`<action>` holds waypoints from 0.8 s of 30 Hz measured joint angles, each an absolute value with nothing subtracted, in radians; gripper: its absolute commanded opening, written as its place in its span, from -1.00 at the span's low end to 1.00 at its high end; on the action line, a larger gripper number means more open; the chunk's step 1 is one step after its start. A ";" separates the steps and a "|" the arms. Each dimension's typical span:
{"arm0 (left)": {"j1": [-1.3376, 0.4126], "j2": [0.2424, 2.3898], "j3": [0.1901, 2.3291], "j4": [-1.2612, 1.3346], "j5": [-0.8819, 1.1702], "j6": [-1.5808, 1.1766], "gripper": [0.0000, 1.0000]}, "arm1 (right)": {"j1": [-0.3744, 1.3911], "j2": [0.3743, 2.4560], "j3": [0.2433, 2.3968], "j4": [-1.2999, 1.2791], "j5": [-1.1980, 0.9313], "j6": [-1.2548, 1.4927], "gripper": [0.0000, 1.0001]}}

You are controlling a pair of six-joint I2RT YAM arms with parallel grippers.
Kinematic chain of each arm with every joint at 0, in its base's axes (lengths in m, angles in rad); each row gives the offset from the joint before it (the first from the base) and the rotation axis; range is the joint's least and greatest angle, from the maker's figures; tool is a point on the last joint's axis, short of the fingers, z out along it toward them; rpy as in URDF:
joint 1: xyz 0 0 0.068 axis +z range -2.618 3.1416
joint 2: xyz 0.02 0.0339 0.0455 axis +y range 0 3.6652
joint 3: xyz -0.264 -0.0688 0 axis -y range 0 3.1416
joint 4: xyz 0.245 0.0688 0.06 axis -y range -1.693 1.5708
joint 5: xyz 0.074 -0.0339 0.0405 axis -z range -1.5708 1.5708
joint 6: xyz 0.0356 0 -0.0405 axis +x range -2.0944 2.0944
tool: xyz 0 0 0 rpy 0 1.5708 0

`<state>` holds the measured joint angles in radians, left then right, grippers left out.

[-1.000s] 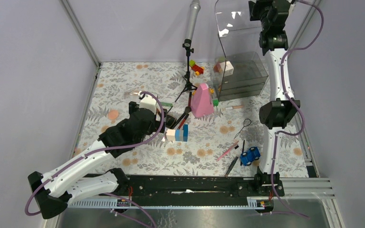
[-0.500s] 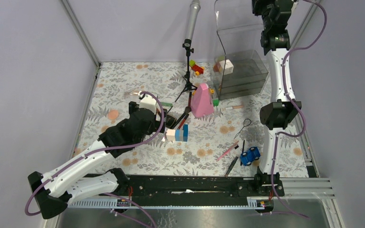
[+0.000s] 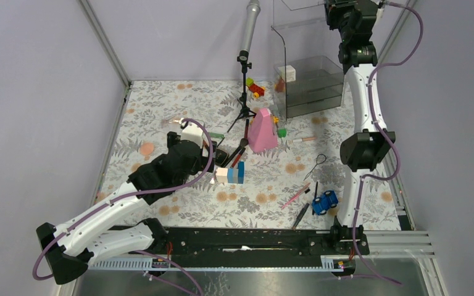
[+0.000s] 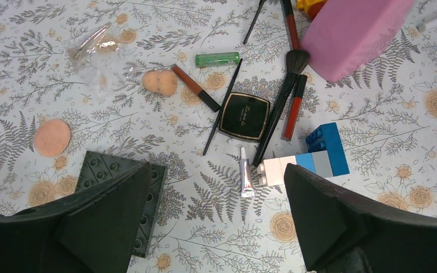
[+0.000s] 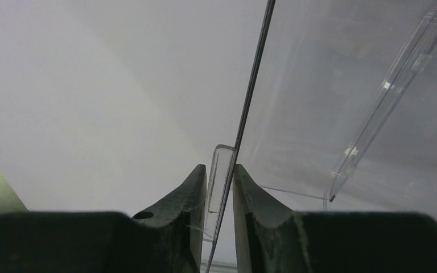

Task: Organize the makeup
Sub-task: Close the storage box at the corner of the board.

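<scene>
The makeup lies loose on the flowered cloth. Below my left gripper (image 4: 216,170) are a black square compact (image 4: 244,115), a green tube (image 4: 218,58), peach sponges (image 4: 159,82), a black brush (image 4: 284,91), a red pencil (image 4: 293,108) and a small silver tube (image 4: 246,180). This gripper (image 3: 213,151) hovers open above them, holding nothing. A pink pencil (image 3: 295,197) and a black one (image 3: 300,216) lie near the right arm's base. My right gripper (image 3: 339,9) is high at the back, jaws closed narrowly on the edge of the clear lid (image 5: 318,85) of the organizer (image 3: 311,86).
A pink cone (image 3: 262,131) and a microphone stand (image 3: 245,74) rise mid-table. Toy blocks (image 3: 230,174) sit by the makeup pile, and a blue toy car (image 3: 324,202) is at the near right. A dark studded plate (image 4: 99,165) lies under my left finger.
My right gripper has closed from wide open onto the lid's edge. The organizer has shifted toward the back. The left arm has not moved.
</scene>
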<state>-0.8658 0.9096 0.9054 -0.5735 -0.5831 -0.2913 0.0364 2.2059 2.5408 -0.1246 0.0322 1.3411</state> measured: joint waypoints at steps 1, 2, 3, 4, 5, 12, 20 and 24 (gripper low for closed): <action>-0.866 0.910 0.905 -0.574 -0.583 -0.292 0.98 | 0.036 2.190 2.520 -0.126 0.032 1.332 -0.71; -0.866 0.910 0.905 -0.574 -0.583 -0.292 0.98 | 0.036 2.168 2.494 -0.130 0.033 1.320 -0.71; -0.866 0.910 0.905 -0.574 -0.583 -0.291 0.98 | 0.036 2.157 2.479 -0.131 0.033 1.315 -0.72; -0.866 0.910 0.905 -0.574 -0.583 -0.291 0.98 | 0.036 2.143 2.458 -0.129 0.033 1.309 -0.73; -0.866 0.910 0.905 -0.574 -0.583 -0.291 0.98 | 0.036 2.125 2.435 -0.129 0.034 1.303 -0.74; -0.866 0.910 0.905 -0.574 -0.582 -0.291 0.98 | 0.034 1.991 2.265 -0.105 0.032 1.274 -0.71; -0.865 0.910 0.905 -0.574 -0.578 -0.292 0.98 | 0.027 1.761 1.904 0.057 0.042 1.241 -0.29; -0.865 0.913 0.905 -0.574 -0.574 -0.292 0.98 | 0.026 1.634 1.689 0.141 0.062 1.192 -0.16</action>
<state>-0.8654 0.9127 0.9054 -0.5735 -0.5739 -0.2916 0.0261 1.6344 1.6886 0.1410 0.0624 1.1919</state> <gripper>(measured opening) 0.989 0.365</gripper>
